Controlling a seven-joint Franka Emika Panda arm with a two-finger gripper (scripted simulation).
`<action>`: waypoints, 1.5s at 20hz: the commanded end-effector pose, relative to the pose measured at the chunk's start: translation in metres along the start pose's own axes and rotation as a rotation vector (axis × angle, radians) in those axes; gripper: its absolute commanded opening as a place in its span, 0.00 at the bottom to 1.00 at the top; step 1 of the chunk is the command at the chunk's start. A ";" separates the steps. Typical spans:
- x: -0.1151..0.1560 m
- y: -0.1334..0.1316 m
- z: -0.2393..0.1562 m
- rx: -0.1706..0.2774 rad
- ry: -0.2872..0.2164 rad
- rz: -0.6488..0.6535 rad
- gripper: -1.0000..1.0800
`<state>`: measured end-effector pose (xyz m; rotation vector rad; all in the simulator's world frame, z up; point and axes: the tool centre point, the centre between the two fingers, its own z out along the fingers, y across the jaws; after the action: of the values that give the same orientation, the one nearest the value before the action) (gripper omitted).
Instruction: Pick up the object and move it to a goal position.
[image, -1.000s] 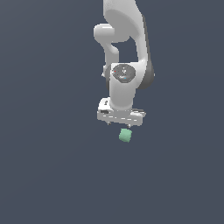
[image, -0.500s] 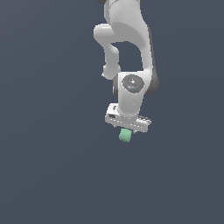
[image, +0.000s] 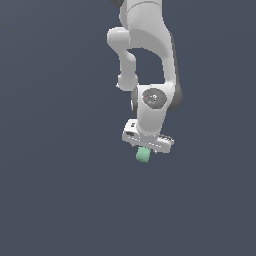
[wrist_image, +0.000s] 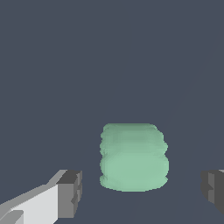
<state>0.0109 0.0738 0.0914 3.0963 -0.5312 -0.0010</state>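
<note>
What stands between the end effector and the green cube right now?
Nothing visible. In the wrist view the cube sits in the gap between the fingers, with open space on both sides. The exterior view shows it just under the end effector.

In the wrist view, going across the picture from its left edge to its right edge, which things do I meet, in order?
One light tool finger with a dark pad → the mint-green cube → the other dark pad, cut by the edge. Gaps show on both sides of the cube.
</note>
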 end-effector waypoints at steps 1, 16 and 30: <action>0.000 0.000 0.003 0.000 0.000 0.000 0.96; 0.000 0.000 0.050 0.000 0.001 0.004 0.00; -0.001 -0.001 0.045 0.001 0.002 0.004 0.00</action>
<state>0.0107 0.0745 0.0441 3.0954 -0.5381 0.0007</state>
